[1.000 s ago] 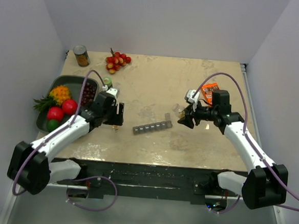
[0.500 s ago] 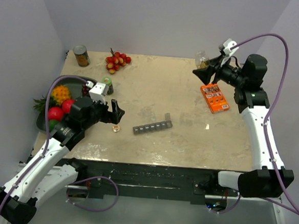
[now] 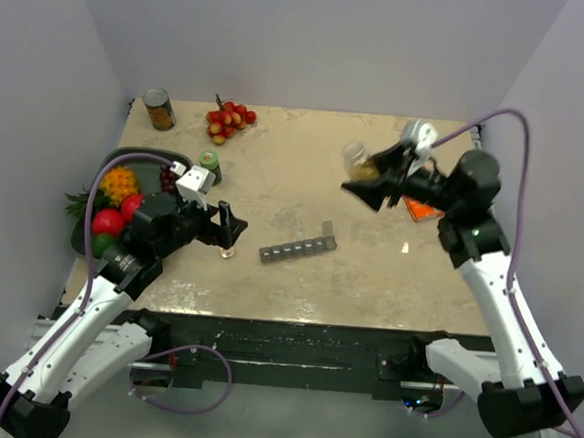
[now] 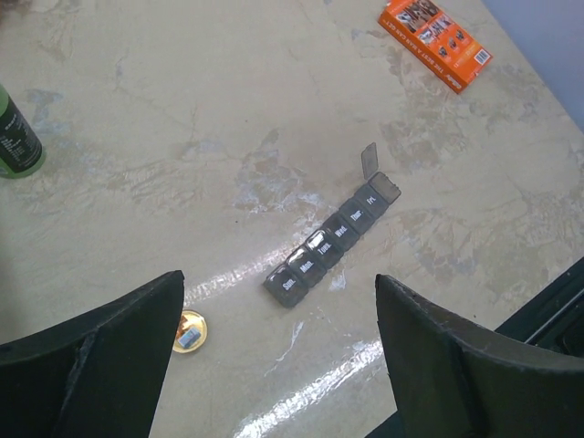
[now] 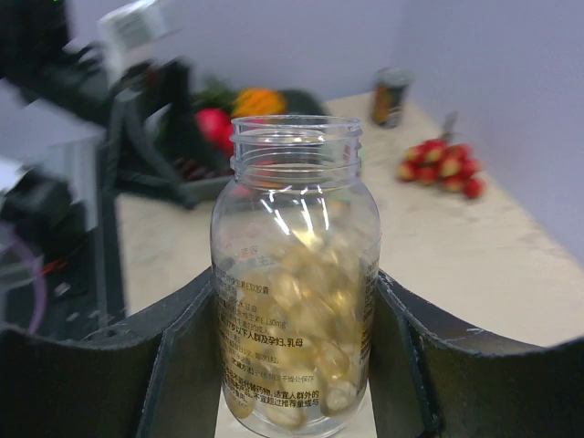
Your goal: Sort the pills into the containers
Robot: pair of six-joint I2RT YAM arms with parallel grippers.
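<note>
The pills (image 5: 310, 301) are a yellowish mass inside a clear uncapped bottle (image 5: 297, 274). My right gripper (image 5: 297, 365) is shut on this bottle and holds it above the table, right of centre in the top view (image 3: 356, 160). The containers are a dark-grey strip of lidded compartments (image 3: 298, 248) lying mid-table, with the far end lid standing open (image 4: 370, 161). In the left wrist view the strip (image 4: 330, 242) lies ahead between the fingers. My left gripper (image 3: 227, 225) is open and empty, raised left of the strip. A small gold cap (image 4: 189, 331) lies by its left finger.
A green-capped bottle (image 3: 210, 164) stands beside a dark fruit tray (image 3: 128, 156) at the left. A can (image 3: 159, 110) and red-yellow berries (image 3: 229, 119) are at the back. An orange packet (image 3: 420, 210) lies partly hidden under my right arm.
My right arm has lifted the bottle higher above the table. My left arm has also risen higher.
</note>
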